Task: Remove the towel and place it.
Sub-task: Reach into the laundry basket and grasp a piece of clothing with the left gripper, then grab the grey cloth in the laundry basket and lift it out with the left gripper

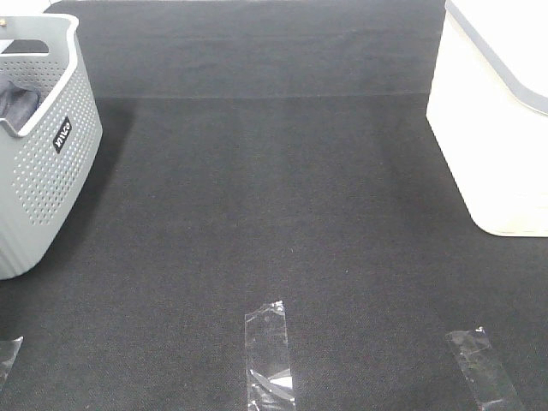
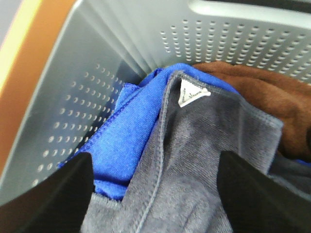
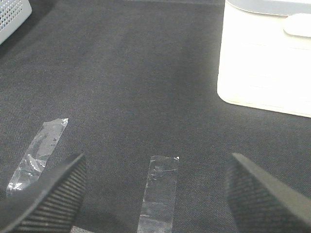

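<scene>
The slate-grey towel lies crumpled in the grey perforated basket, with a small white tag at its hemmed corner. My left gripper hangs open just over it, one dark finger on each side of the grey cloth, nothing pinched. In the exterior high view the basket stands at the far left and a bit of the towel shows over its rim; neither arm shows there. My right gripper is open and empty above the dark mat.
A bright blue cloth and a brown cloth lie in the basket beside the towel. A white container stands at the right edge. Clear tape strips are stuck to the dark mat near its front.
</scene>
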Controlling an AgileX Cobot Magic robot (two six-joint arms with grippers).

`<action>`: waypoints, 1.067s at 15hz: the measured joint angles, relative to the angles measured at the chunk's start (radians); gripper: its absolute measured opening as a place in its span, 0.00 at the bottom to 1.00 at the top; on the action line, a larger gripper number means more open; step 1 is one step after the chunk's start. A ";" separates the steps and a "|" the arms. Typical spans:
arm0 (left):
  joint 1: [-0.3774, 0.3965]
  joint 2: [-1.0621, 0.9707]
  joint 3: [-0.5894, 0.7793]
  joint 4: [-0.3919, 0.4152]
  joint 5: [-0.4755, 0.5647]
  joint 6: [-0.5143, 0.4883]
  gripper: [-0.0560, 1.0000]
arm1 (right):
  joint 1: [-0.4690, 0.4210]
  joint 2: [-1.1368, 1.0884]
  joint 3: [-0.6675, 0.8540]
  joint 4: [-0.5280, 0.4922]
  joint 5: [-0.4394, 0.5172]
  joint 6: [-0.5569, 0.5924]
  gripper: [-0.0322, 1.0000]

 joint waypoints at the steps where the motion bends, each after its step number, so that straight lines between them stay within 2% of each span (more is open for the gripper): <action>1: 0.000 0.007 0.000 0.010 -0.016 0.000 0.70 | 0.000 0.000 0.000 0.000 0.000 0.000 0.75; 6: 0.024 0.038 -0.002 0.018 -0.067 0.000 0.70 | 0.000 0.000 0.000 0.001 0.000 0.000 0.75; 16: 0.024 0.092 -0.002 0.026 -0.126 0.008 0.67 | 0.000 0.000 0.000 0.001 0.000 0.000 0.75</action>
